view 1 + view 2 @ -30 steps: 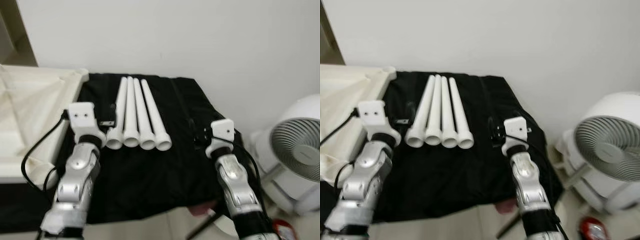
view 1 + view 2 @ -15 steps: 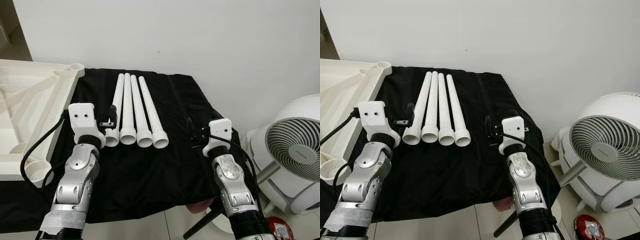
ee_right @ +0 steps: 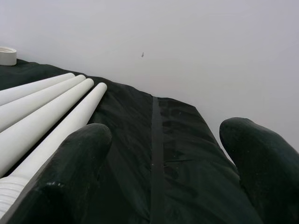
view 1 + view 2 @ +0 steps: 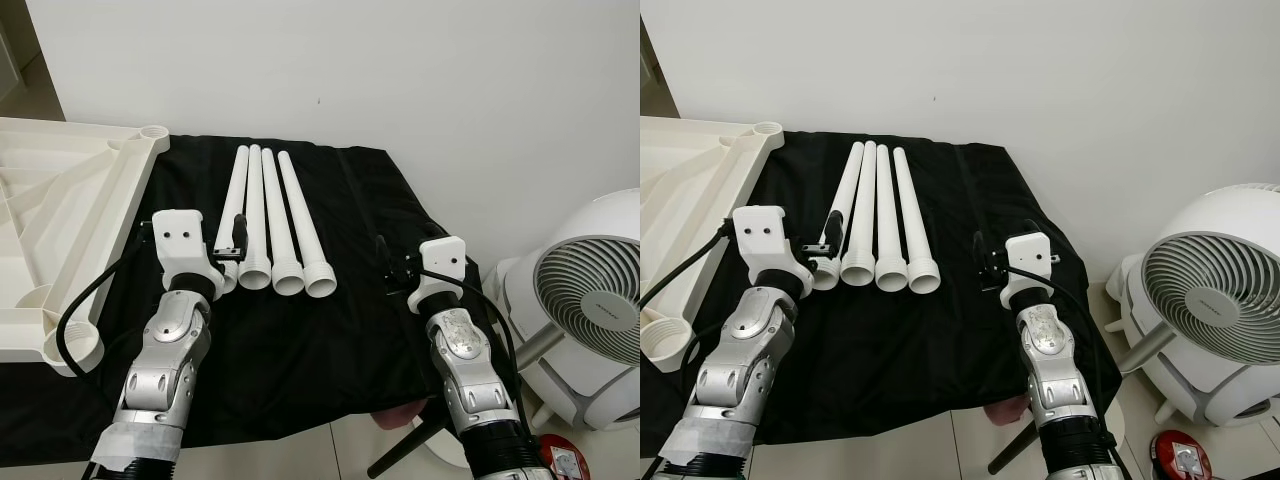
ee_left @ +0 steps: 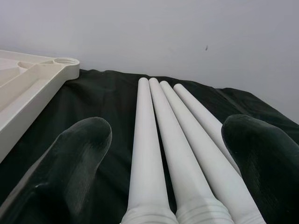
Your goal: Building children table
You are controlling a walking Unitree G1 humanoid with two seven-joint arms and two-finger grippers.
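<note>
Setting: A black cloth (image 4: 300, 340) covers a low stand against a white wall; a white fan (image 4: 590, 300) sits on the floor to the robot's right.
Legs: Four white table legs (image 4: 278, 220) lie side by side on the cloth, touching, wide threaded ends toward the robot.
Tabletop: The white tabletop (image 4: 60, 240) rests upside down at the robot's left, round sockets at its corners.
Left gripper: The left gripper (image 5: 163, 154) hovers at the wide ends, fingers (image 5: 77, 154) spread apart around the legs, touching none.
Right gripper: The right gripper (image 3: 163, 154) hangs over bare cloth beside the legs, fingers apart, empty.
Handling: The legs look like hollow plastic, likely light, stiff and smooth, apt to roll.
Hold: The straight shaft just above the threaded collar seems the safest grip.
</note>
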